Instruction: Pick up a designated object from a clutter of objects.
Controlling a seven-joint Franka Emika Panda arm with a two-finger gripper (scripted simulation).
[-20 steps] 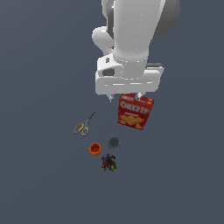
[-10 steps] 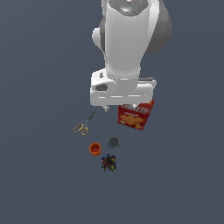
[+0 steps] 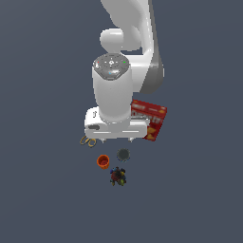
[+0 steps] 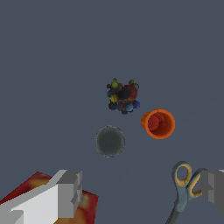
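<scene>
Five loose things lie on the flat blue-grey surface (image 3: 42, 190), one of each kind. The one small orange tapered cup with a round rim (image 3: 103, 161) sits just below the middle of the exterior view, apart from its neighbours; in the wrist view the same cup (image 4: 158, 124) shows its open mouth at right of centre. One small dark grey round disc (image 3: 123, 154) lies just to the cup's right in the exterior view, and one dark multicoloured lumpy toy (image 3: 117, 176) sits just below the two. One red cardboard cracker box (image 3: 153, 119) lies right of centre, partly hidden by the white robot arm (image 3: 114, 95). One pair of yellow-handled scissors (image 3: 88, 141) peeks out at the arm's lower left edge, only the handle loops showing.

The end effector (image 4: 142, 192) is spread wide with nothing between its two grey fingers (image 4: 70, 192), which stand at the lower left and lower right of the wrist view, above the box and the scissors (image 4: 186, 186).
</scene>
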